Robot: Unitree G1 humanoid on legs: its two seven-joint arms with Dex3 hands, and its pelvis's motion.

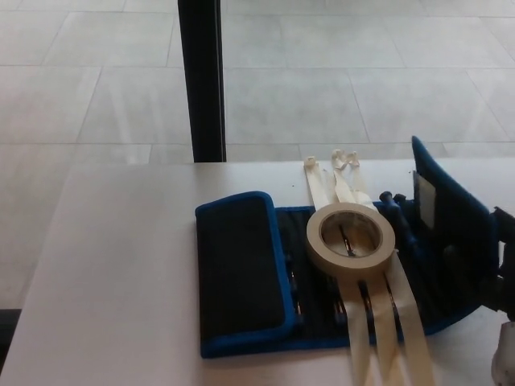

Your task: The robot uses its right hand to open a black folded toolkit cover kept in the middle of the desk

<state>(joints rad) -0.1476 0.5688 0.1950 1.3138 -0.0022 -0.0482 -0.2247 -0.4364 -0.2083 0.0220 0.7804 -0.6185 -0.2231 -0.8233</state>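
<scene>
Here, the black toolkit cover [241, 273] lies mid-counter [121, 265], its right flap [451, 233] raised upright by the right hand [503, 265] at the right edge; finger state cannot be told. A tape roll [351, 239] rests on it.

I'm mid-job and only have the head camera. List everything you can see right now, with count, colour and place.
toolkit cover: one, black with blue trim, middle of the desk; left flap still folded over, right flap lifted nearly upright
tools: several, dark, in the opened middle section; too small to identify
tape roll: one, cream, lying flat on the opened toolkit
tape strips: three, cream, laid lengthwise across the toolkit, under the tape roll
desk: one, white, filling the lower picture
post: one, black, upright beyond the desk's far edge
floor: grey tiles, behind the desk
right hand: black, at the right edge by the raised flap; mostly cut off
left hand: not in view
</scene>
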